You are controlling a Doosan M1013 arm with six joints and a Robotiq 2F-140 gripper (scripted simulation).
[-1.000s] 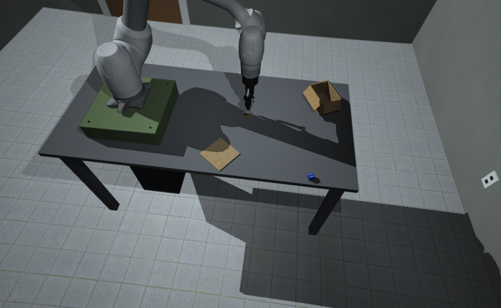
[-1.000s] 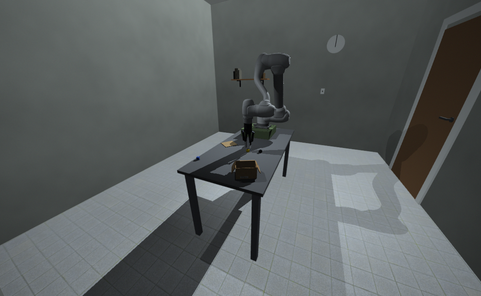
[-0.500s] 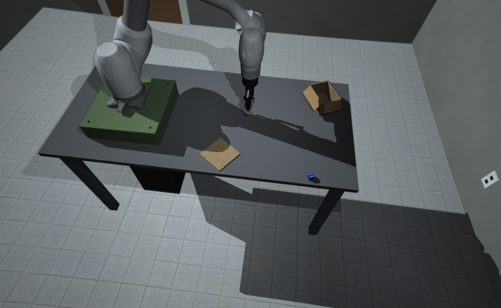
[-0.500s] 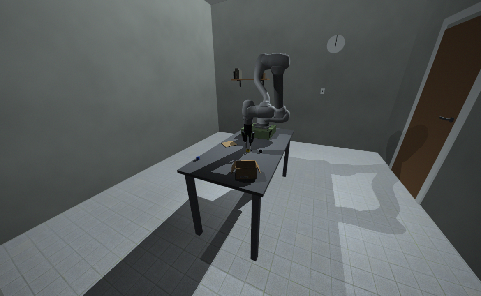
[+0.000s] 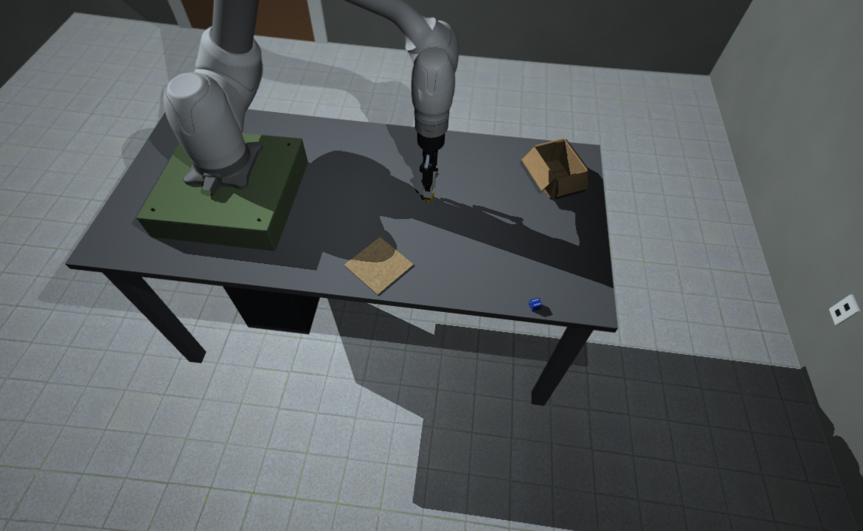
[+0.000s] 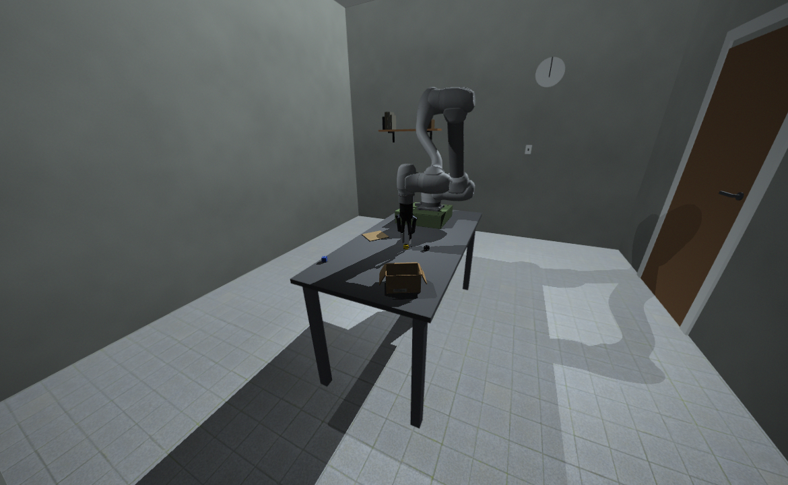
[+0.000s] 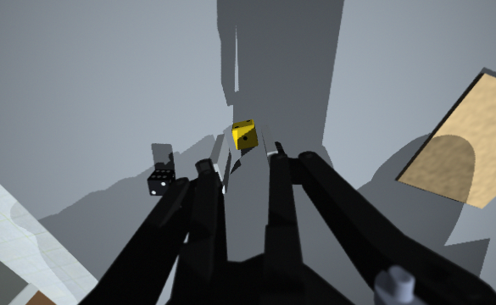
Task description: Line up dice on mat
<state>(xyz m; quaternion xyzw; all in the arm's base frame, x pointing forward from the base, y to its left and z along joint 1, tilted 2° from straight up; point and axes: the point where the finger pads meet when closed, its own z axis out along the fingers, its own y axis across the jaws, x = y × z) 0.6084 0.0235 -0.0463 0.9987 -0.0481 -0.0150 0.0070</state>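
Here the pincer [image 7: 245, 158] hangs part-open and empty, just above the yellow die [image 7: 244, 134] on the tabletop [image 7: 82, 85]. Small, rigid and probably light; squeeze two opposite flat sides, avoiding corners, top number unchanged.

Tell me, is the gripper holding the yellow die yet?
No. The gripper stands part open around nothing; the yellow die sits on the table beyond its fingertips.
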